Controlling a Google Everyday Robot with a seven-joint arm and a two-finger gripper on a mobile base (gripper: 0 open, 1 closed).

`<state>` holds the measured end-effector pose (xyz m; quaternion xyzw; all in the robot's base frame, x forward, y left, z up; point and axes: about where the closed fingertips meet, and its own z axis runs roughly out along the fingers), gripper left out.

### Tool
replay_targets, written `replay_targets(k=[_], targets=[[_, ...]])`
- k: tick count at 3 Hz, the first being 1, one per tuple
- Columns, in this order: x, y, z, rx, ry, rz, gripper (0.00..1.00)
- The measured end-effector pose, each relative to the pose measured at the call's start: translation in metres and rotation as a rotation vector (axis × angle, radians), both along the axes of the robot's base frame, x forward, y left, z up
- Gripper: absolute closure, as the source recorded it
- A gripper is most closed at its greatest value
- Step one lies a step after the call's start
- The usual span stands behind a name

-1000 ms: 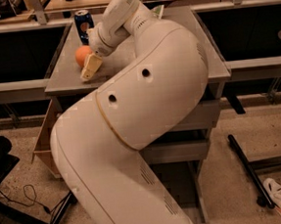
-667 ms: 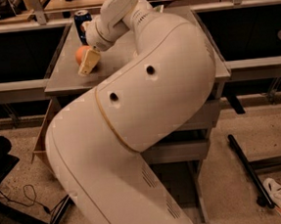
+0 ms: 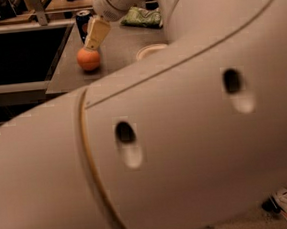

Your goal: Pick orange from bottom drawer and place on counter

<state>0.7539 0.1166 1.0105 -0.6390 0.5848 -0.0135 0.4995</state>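
The orange (image 3: 88, 59) rests on the grey counter (image 3: 122, 45), near its front left corner. My gripper (image 3: 94, 38) is right above the orange, pointing at a slant, with its tip well above the fruit. My white arm fills most of the view and reaches up to the gripper from the right. The bottom drawer is hidden behind the arm.
A dark soda can (image 3: 82, 21) stands on the counter just behind the orange. A white bowl (image 3: 150, 50) sits to the right of the orange, and a green bag (image 3: 142, 17) lies at the back. A dark open bin (image 3: 18, 57) lies left of the counter.
The arm has swung closer and now fills the view. The orange, earlier beside the gripper's tip on the counter's left side, still sits on the counter, now with the gripper above it.
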Motion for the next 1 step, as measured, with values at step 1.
replay_targets(k=[1], targets=[[-0.0170, -0.0591, 0.0459, 0.074, -0.095, -0.066, 0.00]])
